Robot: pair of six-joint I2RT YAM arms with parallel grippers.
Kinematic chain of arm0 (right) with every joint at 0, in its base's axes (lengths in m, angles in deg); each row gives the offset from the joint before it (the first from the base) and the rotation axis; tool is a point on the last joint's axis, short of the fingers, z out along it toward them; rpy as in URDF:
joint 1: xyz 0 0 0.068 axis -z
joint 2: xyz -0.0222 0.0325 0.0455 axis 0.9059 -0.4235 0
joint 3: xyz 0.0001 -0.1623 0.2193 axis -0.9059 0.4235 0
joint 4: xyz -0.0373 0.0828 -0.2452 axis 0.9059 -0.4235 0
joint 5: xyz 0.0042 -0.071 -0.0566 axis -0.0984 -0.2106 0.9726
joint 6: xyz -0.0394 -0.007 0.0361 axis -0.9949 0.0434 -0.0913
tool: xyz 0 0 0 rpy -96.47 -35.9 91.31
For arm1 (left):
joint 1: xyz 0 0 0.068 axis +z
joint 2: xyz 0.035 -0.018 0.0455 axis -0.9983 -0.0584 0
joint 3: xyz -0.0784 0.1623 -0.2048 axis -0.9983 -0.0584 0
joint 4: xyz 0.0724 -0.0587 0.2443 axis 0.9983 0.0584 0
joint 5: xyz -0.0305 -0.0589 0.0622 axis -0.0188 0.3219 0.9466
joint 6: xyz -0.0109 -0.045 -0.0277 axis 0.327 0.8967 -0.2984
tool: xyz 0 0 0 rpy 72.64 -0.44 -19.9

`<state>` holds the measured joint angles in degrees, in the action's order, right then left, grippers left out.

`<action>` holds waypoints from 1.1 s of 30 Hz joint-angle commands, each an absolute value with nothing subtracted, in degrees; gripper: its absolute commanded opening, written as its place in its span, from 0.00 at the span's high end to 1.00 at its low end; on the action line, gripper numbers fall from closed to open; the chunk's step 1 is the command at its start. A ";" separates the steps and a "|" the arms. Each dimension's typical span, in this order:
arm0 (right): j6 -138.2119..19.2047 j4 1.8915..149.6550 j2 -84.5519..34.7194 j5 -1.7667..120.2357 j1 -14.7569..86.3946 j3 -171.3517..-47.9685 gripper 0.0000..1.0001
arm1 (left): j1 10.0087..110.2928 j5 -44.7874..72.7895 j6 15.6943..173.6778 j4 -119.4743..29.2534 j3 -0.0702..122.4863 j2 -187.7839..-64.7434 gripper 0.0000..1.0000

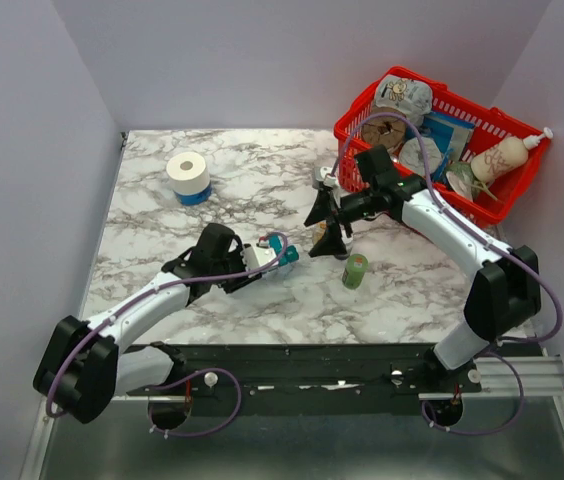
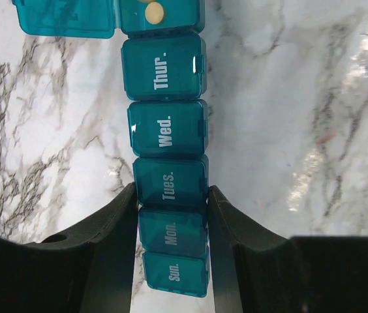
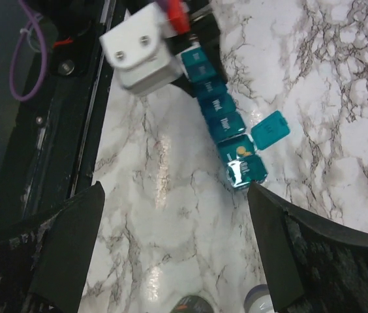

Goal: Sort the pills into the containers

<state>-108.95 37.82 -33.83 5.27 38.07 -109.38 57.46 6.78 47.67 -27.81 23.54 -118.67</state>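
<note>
Two tools | left tool (image 2: 171, 195) pinching the pill organiser (image 2: 164, 127) at its Mon/Tues end | right tool (image 3: 174, 225) spread wide above the open compartment (image 3: 231, 145), pills inside

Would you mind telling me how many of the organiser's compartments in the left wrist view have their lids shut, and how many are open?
Shut compartments of the pill organiser: 5 (Sun. to Thur.)
Open compartments: 1, its open lid flipped aside, yellow pills inside
Total in this view: 6
</note>
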 commanded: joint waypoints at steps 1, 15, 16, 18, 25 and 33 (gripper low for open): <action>-93.68 40.07 -41.47 2.80 37.79 -117.42 0.03 | 54.84 -0.05 47.33 -25.87 22.18 -112.74 1.00; -84.25 36.56 -52.29 7.63 33.13 -127.63 0.16 | 53.16 -4.98 48.83 -26.04 22.96 -107.46 1.00; -83.99 36.55 -52.55 7.90 32.96 -127.72 0.16 | 53.25 -5.07 48.74 -26.13 23.14 -107.55 1.00; -84.07 35.94 -52.99 8.43 32.43 -127.81 0.17 | 53.25 -4.98 48.92 -26.48 23.40 -107.63 1.00; -85.21 34.54 -52.03 8.34 31.29 -125.96 0.21 | 53.25 -4.28 49.79 -27.54 23.14 -108.60 1.00; -86.09 32.69 -51.50 6.93 30.49 -125.70 0.32 | 53.25 -3.58 50.23 -27.89 23.14 -109.04 1.00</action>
<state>-85.72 34.90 -52.17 7.70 31.12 -125.88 53.53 -2.29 49.92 -26.21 22.10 -108.92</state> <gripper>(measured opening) 0.691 0.478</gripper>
